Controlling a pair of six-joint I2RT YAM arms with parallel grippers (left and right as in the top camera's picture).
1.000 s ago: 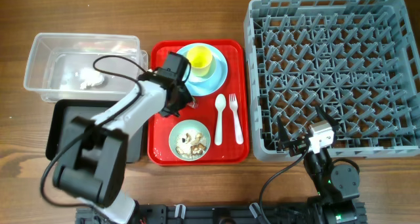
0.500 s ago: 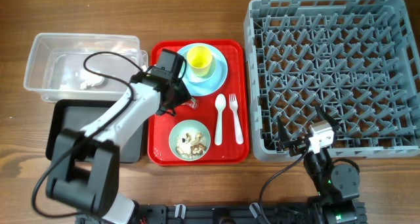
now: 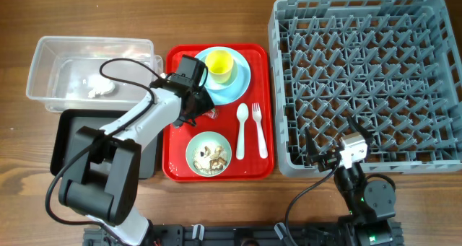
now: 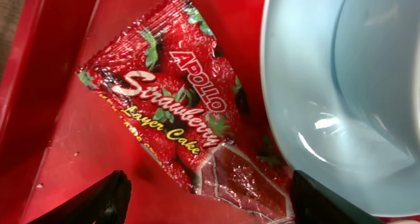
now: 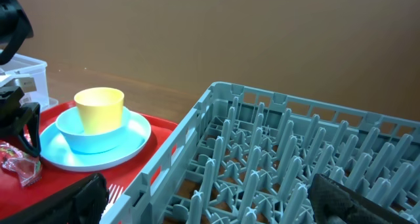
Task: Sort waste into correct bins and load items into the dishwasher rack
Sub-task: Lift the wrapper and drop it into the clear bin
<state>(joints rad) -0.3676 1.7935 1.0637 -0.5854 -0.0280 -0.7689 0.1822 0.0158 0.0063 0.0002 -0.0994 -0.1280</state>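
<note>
The cake wrapper (image 4: 177, 112) is lying flat on the red tray (image 4: 65, 165), squeezed between the tray's left wall and the blue plate (image 4: 341, 86). Its right edge is hard against the plate rim, maybe tucked under, can't tell. In the wrist view its long axis runs diagonally, top-left to bottom-right, and the near end sits between the fingers of the left gripper (image 4: 210, 207). Those are spread wide, one on each side, holding nothing. So I'd guess the grab is straight down, with the fingers crossing it at a slant. The right gripper (image 5: 216, 211) is wide open too, parked over by the rack (image 5: 275, 152), so the left arm is clearly nearer.
</note>
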